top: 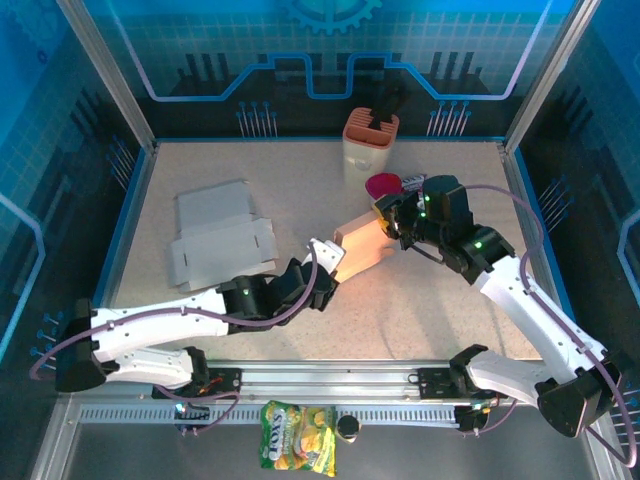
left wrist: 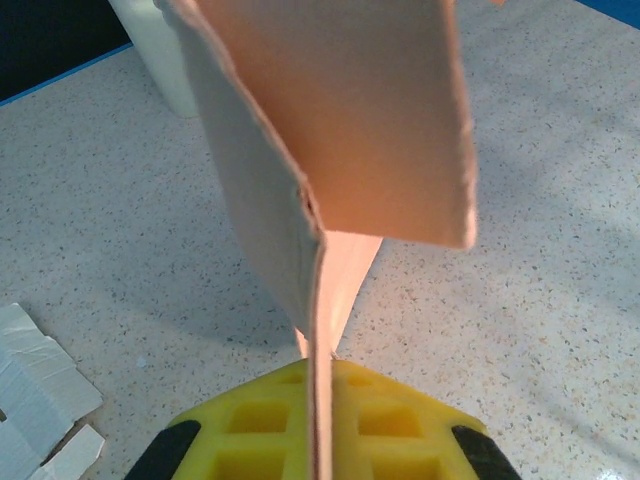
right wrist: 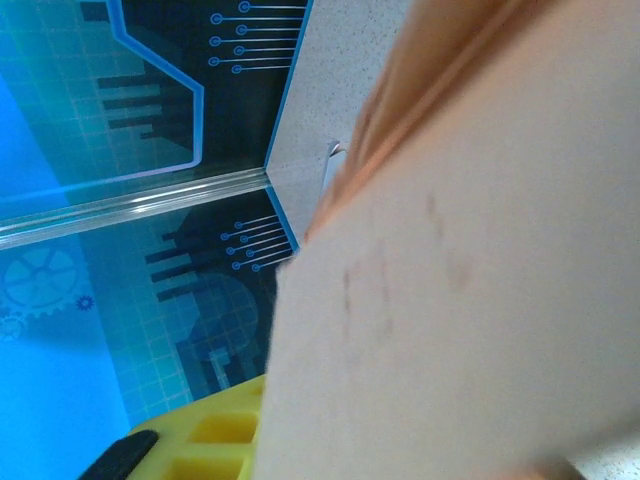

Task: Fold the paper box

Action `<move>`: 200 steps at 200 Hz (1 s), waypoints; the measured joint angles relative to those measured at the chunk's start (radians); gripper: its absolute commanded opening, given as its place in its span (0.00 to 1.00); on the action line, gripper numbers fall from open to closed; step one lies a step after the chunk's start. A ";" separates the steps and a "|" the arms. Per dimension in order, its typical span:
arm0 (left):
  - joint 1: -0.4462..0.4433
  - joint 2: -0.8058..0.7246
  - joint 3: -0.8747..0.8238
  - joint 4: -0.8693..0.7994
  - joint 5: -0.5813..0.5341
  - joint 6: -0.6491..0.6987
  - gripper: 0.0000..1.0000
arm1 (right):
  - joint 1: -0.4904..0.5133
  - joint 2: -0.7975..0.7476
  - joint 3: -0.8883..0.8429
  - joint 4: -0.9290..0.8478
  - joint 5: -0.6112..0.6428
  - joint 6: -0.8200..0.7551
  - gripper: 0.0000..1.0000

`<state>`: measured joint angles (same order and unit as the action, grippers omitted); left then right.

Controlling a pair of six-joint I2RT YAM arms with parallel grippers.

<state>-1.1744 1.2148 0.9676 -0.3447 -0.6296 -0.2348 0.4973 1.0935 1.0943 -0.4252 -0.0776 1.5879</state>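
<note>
My left gripper [top: 320, 268] is clamped fully shut on a thin flap of the paper box [top: 362, 248]. In the left wrist view the flap's edge runs straight down between the yellow pads [left wrist: 390, 425]. The box, peach-coloured and partly formed, is tilted near the middle of the table [top: 430, 310], held between the two arms. I cannot tell whether its lower edge touches the surface.

My right gripper [top: 392, 222] is up against the box's far upper corner. In the right wrist view a cardboard panel lies close across the lens above one yellow pad [right wrist: 215, 440], so I cannot tell how far those jaws stand apart or whether they grip.

Noted elsewhere:
- A flat white cardboard blank [top: 215, 238] lies well to the left.
- An orange-topped container [top: 370, 145] stands at the back.
- A magenta round item [top: 383, 186] sits just in front of the container.
</note>
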 measured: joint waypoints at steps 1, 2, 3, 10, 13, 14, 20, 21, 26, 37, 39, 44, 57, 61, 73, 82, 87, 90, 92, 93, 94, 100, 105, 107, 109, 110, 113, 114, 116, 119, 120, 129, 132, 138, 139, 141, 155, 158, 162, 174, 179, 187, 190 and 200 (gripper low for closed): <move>0.000 0.001 0.001 0.000 0.000 0.000 0.00 | 0.000 0.000 0.000 0.000 0.000 0.000 0.27; 0.000 0.002 0.002 0.000 0.000 0.000 0.00 | 0.000 0.000 0.000 0.000 0.000 0.001 0.27; 0.000 0.002 0.003 0.000 0.000 0.000 0.00 | 0.001 0.000 0.000 0.000 0.000 0.000 0.27; 0.000 0.006 0.008 0.000 0.000 0.000 0.00 | 0.006 0.000 0.000 0.000 0.003 -0.003 0.27; 0.000 0.008 0.010 0.000 0.000 0.000 0.00 | 0.008 0.000 0.000 0.000 0.006 -0.005 0.27; 0.000 0.008 0.011 0.000 0.000 0.000 0.00 | 0.008 0.000 0.000 0.000 0.007 -0.007 0.28; 0.000 0.012 0.015 0.000 0.000 0.000 0.00 | 0.012 0.000 0.000 -0.001 0.011 -0.010 0.29; 0.000 0.013 0.016 0.000 0.000 0.000 0.00 | 0.013 0.000 0.000 -0.001 0.012 -0.011 0.29; 0.000 0.015 0.020 -0.001 0.000 0.000 0.00 | 0.015 0.000 0.000 -0.002 0.016 -0.014 0.31; 0.000 0.019 0.026 -0.001 0.002 0.000 0.00 | 0.022 0.000 0.005 -0.009 0.026 -0.021 0.34; 0.000 0.020 0.027 -0.001 0.003 0.000 0.00 | 0.022 0.000 0.006 -0.011 0.026 -0.024 0.34; 0.000 0.022 0.030 -0.002 0.003 0.000 0.00 | 0.026 -0.001 0.008 -0.013 0.031 -0.029 0.34; 0.000 0.026 0.036 -0.002 0.003 0.000 0.00 | 0.034 -0.003 0.018 -0.020 0.044 -0.038 0.34; 0.000 0.028 0.037 -0.001 0.003 0.000 0.00 | 0.035 -0.004 0.020 -0.022 0.046 -0.041 0.34; 0.000 0.029 0.039 -0.002 0.003 -0.002 0.00 | 0.039 -0.009 0.023 -0.023 0.053 -0.046 0.34; 0.000 0.030 0.040 -0.002 0.003 -0.002 0.00 | 0.040 -0.014 0.023 -0.026 0.056 -0.049 0.34; 0.000 0.030 0.040 -0.002 0.004 -0.002 0.00 | 0.040 -0.018 0.023 -0.027 0.060 -0.051 0.36; 0.000 0.030 0.040 -0.002 0.004 -0.002 0.00 | 0.040 -0.019 0.023 -0.028 0.062 -0.052 0.36; 0.000 0.030 0.040 -0.002 0.005 -0.002 0.00 | 0.040 -0.021 0.024 -0.029 0.064 -0.052 0.37; 0.000 0.030 0.040 -0.002 0.006 -0.003 0.00 | 0.040 -0.022 0.024 -0.029 0.064 -0.053 0.38; 0.000 0.030 0.040 -0.002 0.006 -0.003 0.00 | 0.040 -0.022 0.023 -0.029 0.065 -0.053 0.38; 0.000 0.030 0.040 -0.002 0.007 -0.003 0.00 | 0.040 -0.026 0.024 -0.030 0.069 -0.056 0.40; 0.000 0.030 0.040 -0.002 0.008 -0.003 0.00 | 0.040 -0.029 0.024 -0.031 0.071 -0.058 0.41; 0.000 0.030 0.040 -0.002 0.008 -0.003 0.00 | 0.040 -0.030 0.024 -0.031 0.071 -0.061 0.41; 0.000 0.030 0.040 -0.002 0.008 -0.003 0.00 | 0.040 -0.032 0.024 -0.031 0.072 -0.064 0.41; 0.000 0.030 0.040 -0.002 0.008 -0.003 0.00 | 0.040 -0.032 0.024 -0.031 0.072 -0.063 0.41; 0.000 0.030 0.040 -0.002 0.009 -0.003 0.00 | 0.040 -0.033 0.025 -0.031 0.073 -0.063 0.41; 0.000 0.030 0.040 -0.002 0.009 -0.003 0.00 | 0.040 -0.034 0.025 -0.031 0.074 -0.064 0.41; 0.000 0.030 0.040 -0.002 0.010 -0.003 0.00 | 0.040 -0.035 0.026 -0.031 0.074 -0.066 0.41; 0.000 0.030 0.040 -0.002 0.010 -0.003 0.00 | 0.040 -0.036 0.027 -0.031 0.075 -0.067 0.41; 0.000 0.030 0.040 -0.002 0.010 -0.003 0.00 | 0.040 -0.036 0.027 -0.031 0.075 -0.067 0.41; 0.000 0.030 0.040 -0.003 0.011 -0.003 0.00 | 0.040 -0.038 0.033 -0.033 0.075 -0.069 0.37; 0.000 0.031 0.040 -0.003 0.011 -0.003 0.00 | 0.040 -0.039 0.035 -0.033 0.075 -0.074 0.36; 0.000 0.031 0.040 -0.003 0.011 -0.003 0.00 | 0.040 -0.039 0.039 -0.035 0.075 -0.076 0.35; 0.000 0.031 0.040 -0.003 0.011 -0.003 0.00 | 0.040 -0.039 0.039 -0.035 0.075 -0.077 0.35; 0.000 0.031 0.040 -0.003 0.011 -0.003 0.00 | 0.040 -0.039 0.040 -0.035 0.075 -0.075 0.35; 0.000 0.036 0.045 -0.009 0.012 -0.003 0.00 | 0.040 -0.039 0.045 -0.034 0.074 -0.079 0.33; 0.000 0.038 0.047 -0.010 0.014 -0.003 0.00 | 0.040 -0.039 0.045 -0.034 0.074 -0.079 0.31; 0.000 0.040 0.048 -0.010 0.015 -0.003 0.00 | 0.040 -0.039 0.045 -0.034 0.074 -0.079 0.27; 0.000 0.047 0.056 -0.012 0.018 -0.003 0.00 | 0.040 -0.039 0.045 -0.035 0.074 -0.082 0.24; 0.000 0.049 0.059 -0.013 0.018 -0.003 0.00 | 0.040 -0.039 0.045 -0.036 0.074 -0.084 0.23; 0.000 0.051 0.061 -0.013 0.019 -0.003 0.00 | 0.040 -0.039 0.045 -0.036 0.075 -0.082 0.21; 0.000 0.052 0.062 -0.013 0.019 -0.003 0.00 | 0.040 -0.039 0.045 -0.036 0.075 -0.083 0.19; 0.000 0.055 0.066 -0.014 0.022 -0.003 0.00 | 0.040 -0.039 0.045 -0.037 0.075 -0.088 0.15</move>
<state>-1.1744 1.2701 1.0336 -0.3584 -0.6075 -0.2379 0.5373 1.0546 1.1393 -0.4625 -0.0025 1.4998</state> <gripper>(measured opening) 0.057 0.186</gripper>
